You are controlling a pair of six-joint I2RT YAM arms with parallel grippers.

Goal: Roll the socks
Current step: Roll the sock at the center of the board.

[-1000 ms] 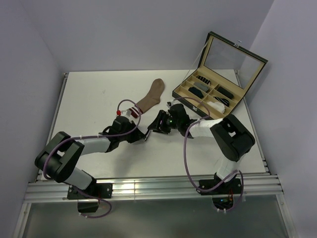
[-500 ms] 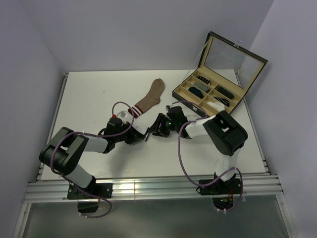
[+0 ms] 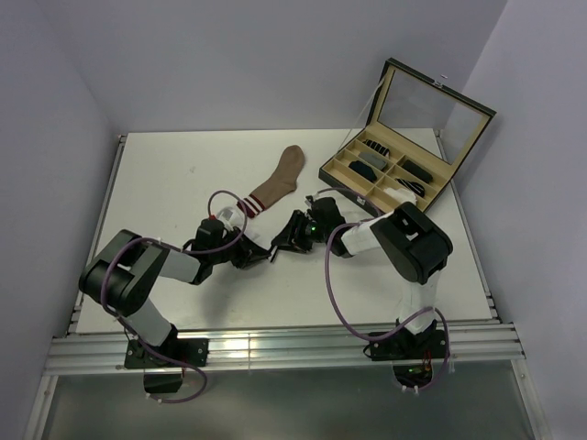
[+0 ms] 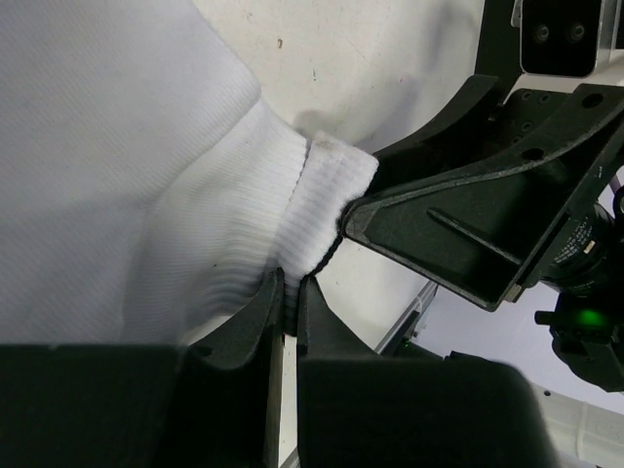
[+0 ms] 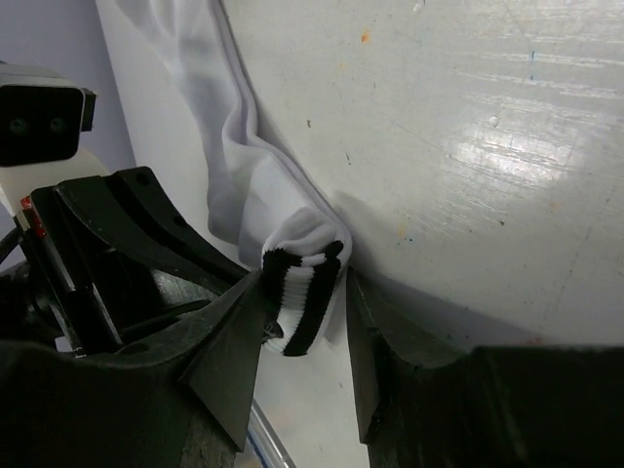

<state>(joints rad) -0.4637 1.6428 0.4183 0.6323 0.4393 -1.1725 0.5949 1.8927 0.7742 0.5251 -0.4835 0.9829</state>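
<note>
You have two arms, two claws, two socks and one open case point(image 3: 431, 99) on the tabletop point(image 3: 165, 183); the small rolls in the case's compartments are too small to count surely.

On your left, the left claw point(image 4: 291, 288) is clenched on the white sock point(image 4: 127, 175), its two fingers pinched together on a fold of the ribbed fabric. The rest of that sock spreads out flat and plain white beyond the fingers. It lies low on the tabletop, near the middle, between the two claws. Its cuff is folded over into a thick bundle showing black and white bands.

Behind it, well apart, the tan sock point(image 3: 280, 179) lies stretched out flat, toe toward the back wall, with its red-and-white striped cuff nearest the arms.

The right claw point(image 5: 302, 292) has its fingers standing apart on either side of the banded cuff and close against it. It does not grip the cuff yet.

Against a second ago, the left arm's elbow has swung in toward the middle. The right arm's elbow has shifted leftward. The tan sock and the case have not moved
</note>
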